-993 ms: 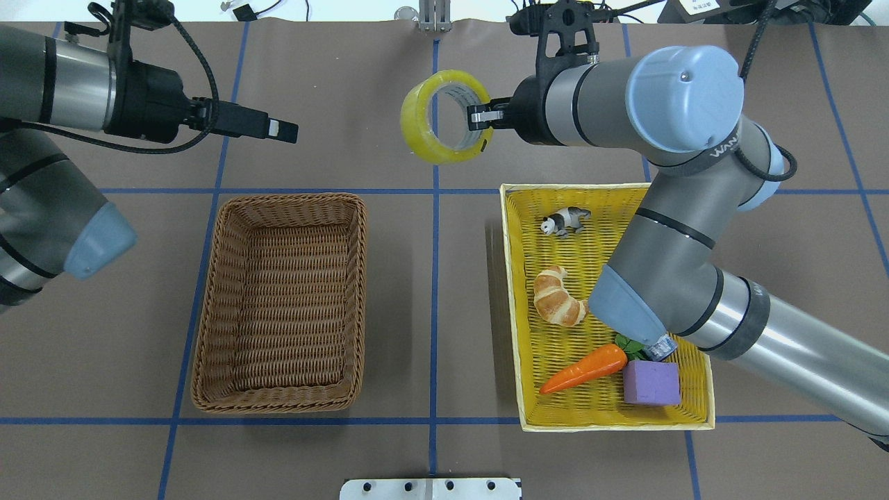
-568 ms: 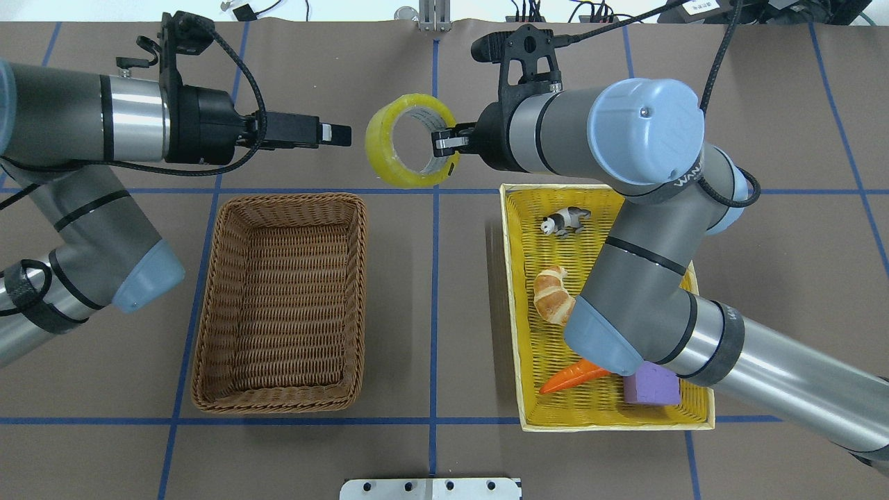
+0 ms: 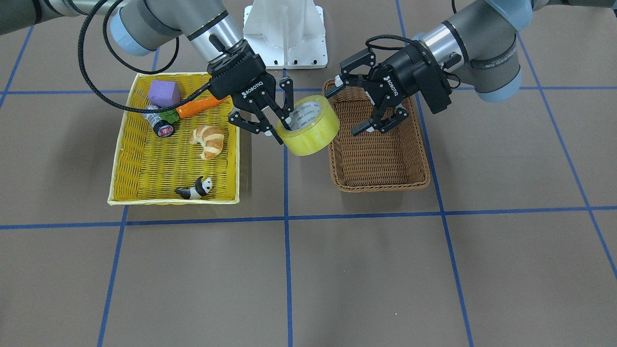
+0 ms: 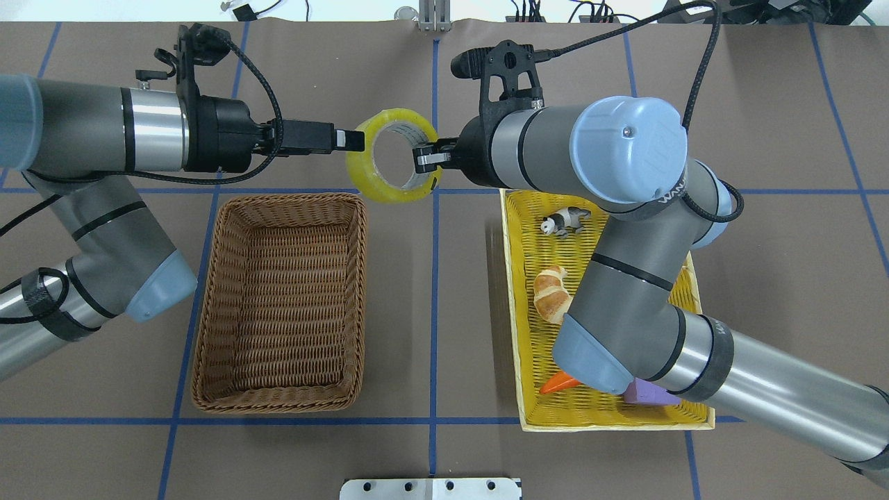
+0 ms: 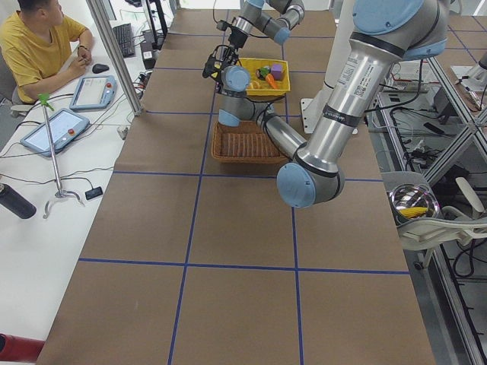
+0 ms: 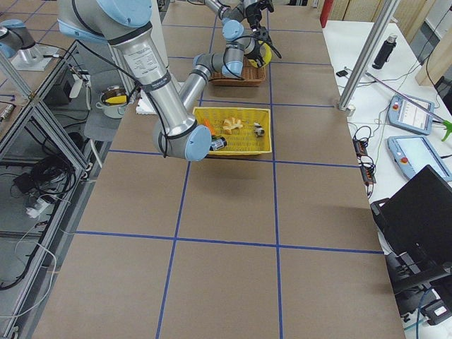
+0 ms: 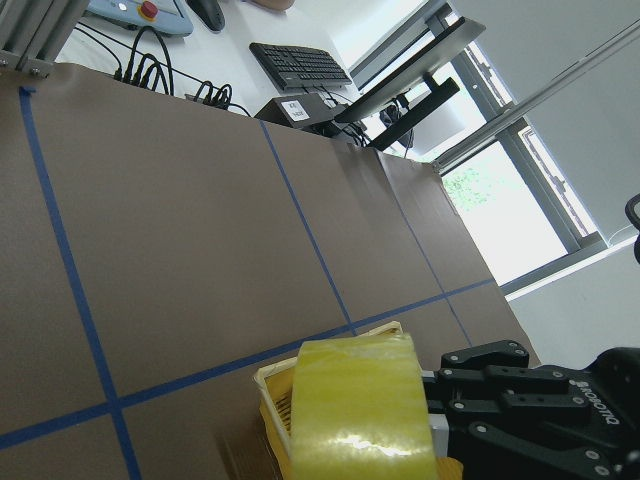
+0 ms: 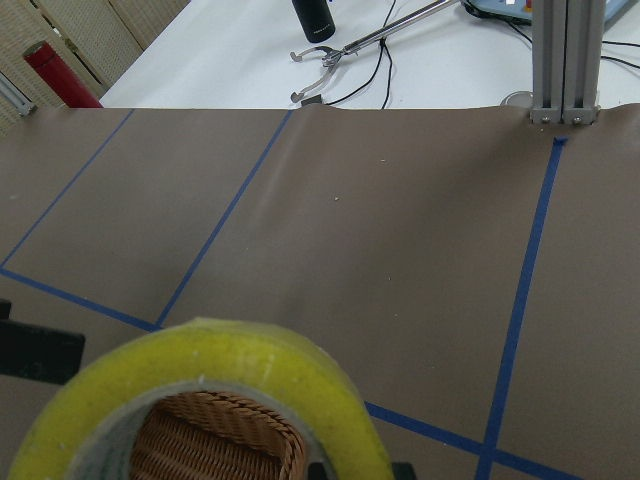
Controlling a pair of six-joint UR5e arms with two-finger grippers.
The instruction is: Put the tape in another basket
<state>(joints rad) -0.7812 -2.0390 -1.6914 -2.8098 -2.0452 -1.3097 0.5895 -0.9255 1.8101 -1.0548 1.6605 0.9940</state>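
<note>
Right pincer (image 3: 284, 133) pinches tape (image 3: 314, 131); only front view shows left pincer (image 3: 347, 108) apparently spread.

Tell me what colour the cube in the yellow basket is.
The cube is purple, seen best in the exterior front-facing view.

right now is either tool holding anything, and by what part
Right tool grips the wide yellowish translucent tape roll by its wall, one finger inside the core; left tool empty.

White ROBOTIQ on the right gripper (image 3: 284, 133), ROBOTIQ on the left gripper (image 3: 349, 107), WAN… partly legible on right arm's band (image 4: 668, 197), tape (image 3: 313, 137) core print unreadable.
</note>
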